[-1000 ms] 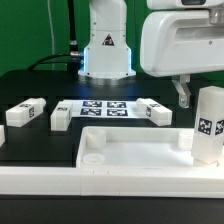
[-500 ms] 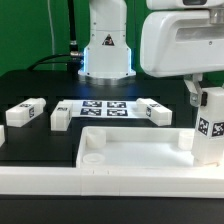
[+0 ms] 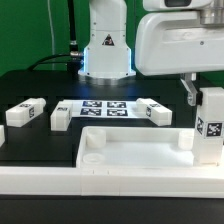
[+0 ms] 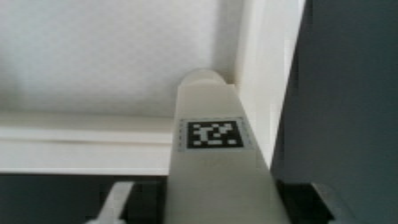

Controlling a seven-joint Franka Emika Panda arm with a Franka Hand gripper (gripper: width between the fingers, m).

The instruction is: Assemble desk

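Desk leg (image 3: 209,108) upright; square black-white tag (image 4: 215,134) showing.

- desk tray (image 3: 130,136): white plastic, smooth, slight sheen from my feed.
- upright leg (image 3: 208,106): the same white plastic, matt; I read its tag (image 4: 214,133) as printed black-and-white.
- tabletop (image 3: 40,88): black, matt.
- marker board (image 3: 100,106): flat, white, matt.

The tabletop (image 3: 130,150) is plain white. The upright leg (image 3: 210,125) at its corner is white with a black-and-white square tag. The lying legs (image 3: 27,112) behind the tabletop look the same. The worktop (image 3: 30,85) is black. The marker board (image 3: 103,108) is white with black-and-white tags.
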